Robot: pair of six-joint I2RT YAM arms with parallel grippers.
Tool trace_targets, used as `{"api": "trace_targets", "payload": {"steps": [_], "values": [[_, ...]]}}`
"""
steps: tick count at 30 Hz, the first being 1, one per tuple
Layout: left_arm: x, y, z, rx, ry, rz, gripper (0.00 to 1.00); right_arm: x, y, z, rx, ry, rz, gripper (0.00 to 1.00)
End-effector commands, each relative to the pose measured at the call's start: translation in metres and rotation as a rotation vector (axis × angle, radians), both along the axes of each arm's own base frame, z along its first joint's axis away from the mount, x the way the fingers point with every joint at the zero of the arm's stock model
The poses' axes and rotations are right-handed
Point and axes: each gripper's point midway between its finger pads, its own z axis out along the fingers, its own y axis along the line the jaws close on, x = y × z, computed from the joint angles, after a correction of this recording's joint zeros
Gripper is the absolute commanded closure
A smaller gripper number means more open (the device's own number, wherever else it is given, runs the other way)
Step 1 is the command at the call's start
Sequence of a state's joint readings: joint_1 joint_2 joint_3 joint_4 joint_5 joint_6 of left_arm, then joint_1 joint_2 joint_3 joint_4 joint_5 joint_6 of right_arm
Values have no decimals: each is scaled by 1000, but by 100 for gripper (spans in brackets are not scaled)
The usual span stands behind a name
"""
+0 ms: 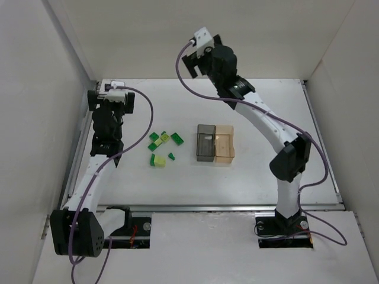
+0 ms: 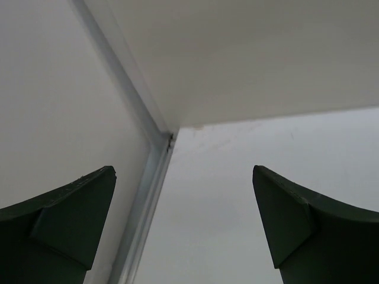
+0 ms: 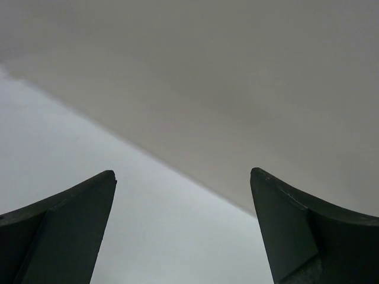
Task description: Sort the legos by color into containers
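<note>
Several tiny legos (image 1: 163, 145), dark green and pale yellow-green, lie scattered on the white table left of centre. The containers stand joined just right of them, the smoky grey box (image 1: 205, 142) beside the amber-orange box (image 1: 224, 144). Nothing is visible inside either box. My left gripper (image 1: 100, 98) hovers near the back-left corner of the table, left of the bricks; in its wrist view it (image 2: 183, 177) is open and holds nothing. My right gripper (image 1: 192, 59) is raised high behind the boxes, and its wrist view shows it (image 3: 183, 177) open and holding nothing too. Neither wrist view shows legos or containers.
White walls enclose the table on the left, back and right. An aluminium rail (image 2: 142, 195) runs along the left wall to the corner, and another rail (image 1: 219, 207) lines the front edge. The right arm's links (image 1: 266, 127) stretch over the table right of the boxes.
</note>
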State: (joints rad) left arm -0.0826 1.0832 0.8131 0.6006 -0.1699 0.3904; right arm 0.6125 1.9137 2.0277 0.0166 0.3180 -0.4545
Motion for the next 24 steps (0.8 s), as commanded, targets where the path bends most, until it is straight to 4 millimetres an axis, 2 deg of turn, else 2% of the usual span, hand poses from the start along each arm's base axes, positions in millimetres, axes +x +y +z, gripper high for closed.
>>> {"api": "trace_targets", "payload": {"steps": [1, 2, 3, 5, 6, 7, 8, 10, 12, 13, 15, 16, 18, 19, 21, 22, 23, 24], "values": [[-15, 16, -60, -25, 227, 95, 0, -31, 65, -137, -21, 540, 289, 0], [-19, 13, -81, -33, 301, 80, 0, -40, 77, -147, 2, 619, 353, 0], [-22, 8, -86, -84, 316, 62, 0, -55, 86, -185, 28, 773, 387, 0], [-26, 4, -99, -154, 345, 54, 0, -76, 104, -209, 64, 893, 502, 0], [-28, 3, -111, -179, 364, 56, 0, -82, 111, -223, 62, 931, 505, 0], [-32, 2, -111, -214, 353, 56, 0, -87, 116, -246, 34, 980, 493, 0], [-33, 2, -116, -228, 352, 56, 0, -92, 125, -254, 3, 976, 463, 0], [-35, 4, -119, -255, 341, 75, 0, -90, 128, -277, -38, 986, 403, 1], [-37, 7, -115, -267, 327, 94, 0, -87, 124, -285, -54, 994, 367, 9], [-39, 9, -120, -265, 334, 106, 0, -90, 120, -303, -65, 1030, 343, 11], [-41, 11, -123, -266, 325, 115, 0, -92, 118, -318, -79, 1057, 334, 15], [-39, 11, -118, -269, 302, 112, 0, -93, 117, -321, -83, 1065, 331, 16], [-42, 11, -125, -268, 310, 113, 0, -102, 117, -341, -114, 1110, 324, 16], [-41, 9, -123, -270, 298, 97, 0, -108, 124, -341, -131, 1102, 326, 17], [-43, 7, -128, -270, 303, 86, 0, -117, 125, -361, -174, 1128, 321, 17], [-44, 7, -122, -272, 282, 82, 0, -119, 130, -360, -180, 1114, 322, 17], [-45, 7, -128, -271, 294, 84, 0, -121, 128, -370, -192, 1132, 315, 17], [-46, 7, -125, -272, 285, 83, 0, -122, 127, -379, -198, 1141, 312, 17]]}}
